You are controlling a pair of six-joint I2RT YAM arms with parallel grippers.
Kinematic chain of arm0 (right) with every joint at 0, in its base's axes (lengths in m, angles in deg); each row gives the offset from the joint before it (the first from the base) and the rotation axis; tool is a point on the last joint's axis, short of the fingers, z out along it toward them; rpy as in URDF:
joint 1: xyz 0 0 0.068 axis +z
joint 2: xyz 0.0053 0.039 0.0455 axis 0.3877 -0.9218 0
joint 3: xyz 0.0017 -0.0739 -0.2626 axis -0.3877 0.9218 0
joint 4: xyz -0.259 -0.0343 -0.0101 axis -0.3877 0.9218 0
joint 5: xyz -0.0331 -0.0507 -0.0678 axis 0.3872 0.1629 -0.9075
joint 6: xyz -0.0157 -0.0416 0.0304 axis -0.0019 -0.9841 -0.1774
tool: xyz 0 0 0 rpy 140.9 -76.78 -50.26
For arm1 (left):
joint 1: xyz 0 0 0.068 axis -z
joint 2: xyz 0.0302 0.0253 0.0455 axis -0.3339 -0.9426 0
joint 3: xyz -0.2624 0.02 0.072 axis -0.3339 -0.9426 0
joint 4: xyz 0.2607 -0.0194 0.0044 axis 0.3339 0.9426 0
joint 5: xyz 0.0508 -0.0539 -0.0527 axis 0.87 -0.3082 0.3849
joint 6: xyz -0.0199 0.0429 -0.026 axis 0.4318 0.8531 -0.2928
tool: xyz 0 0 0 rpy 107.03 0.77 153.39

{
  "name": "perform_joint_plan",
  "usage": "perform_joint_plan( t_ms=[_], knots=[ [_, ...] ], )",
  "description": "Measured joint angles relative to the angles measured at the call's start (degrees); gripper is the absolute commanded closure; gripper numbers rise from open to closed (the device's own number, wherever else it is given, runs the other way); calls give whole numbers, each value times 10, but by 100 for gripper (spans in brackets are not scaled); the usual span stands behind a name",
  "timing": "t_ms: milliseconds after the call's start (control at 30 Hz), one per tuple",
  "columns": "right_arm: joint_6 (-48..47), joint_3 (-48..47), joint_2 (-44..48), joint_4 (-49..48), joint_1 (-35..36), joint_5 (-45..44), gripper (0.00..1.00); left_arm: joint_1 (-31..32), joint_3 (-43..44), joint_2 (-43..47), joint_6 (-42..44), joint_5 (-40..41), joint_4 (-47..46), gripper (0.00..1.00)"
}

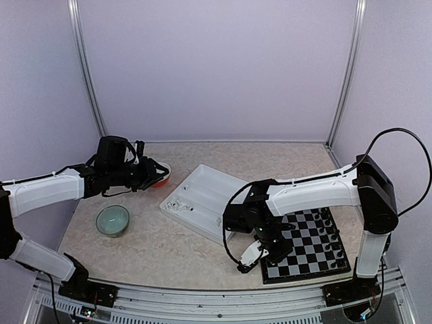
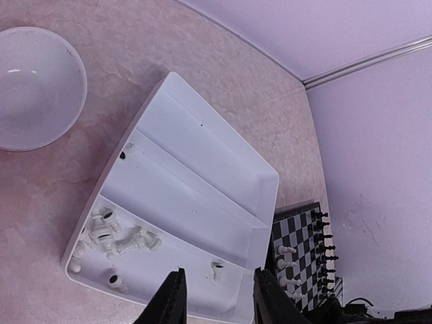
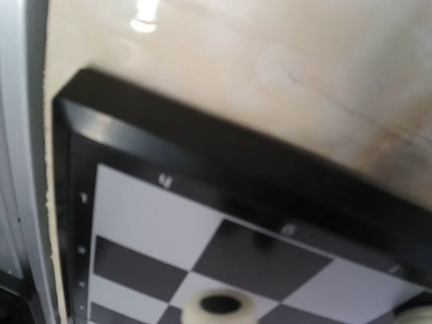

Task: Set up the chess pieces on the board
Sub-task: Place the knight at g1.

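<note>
White piece (image 3: pixel 219 307) near board (image 3: pixel 169 145) corner

One black-and-grey checkered chessboard (image 1: pixel 312 251). One white divided plastic tray (image 1: pixel 210 190). Two bowls: one clear greenish bowl (image 1: pixel 112 221), one orange bowl (image 1: pixel 163 179). White chess pieces (image 2: pixel 102 233) in tray: roughly ten. A few more on board. Black chess pieces (image 2: pixel 329 248): count unclear.

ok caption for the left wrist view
Past the left fingers, a tray of white pieces, with the board beyond.
</note>
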Motion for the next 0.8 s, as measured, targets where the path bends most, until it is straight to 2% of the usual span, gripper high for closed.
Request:
perform_joint_plan(
  t_ms=[133,800],
  knots=[
    [0,0,0,0,0,0,84,0,0,0,0,0,0,65],
    [-1,-9,-1,-1,6,3,72,0,-16,1,0,-4,-7,65]
  ],
)
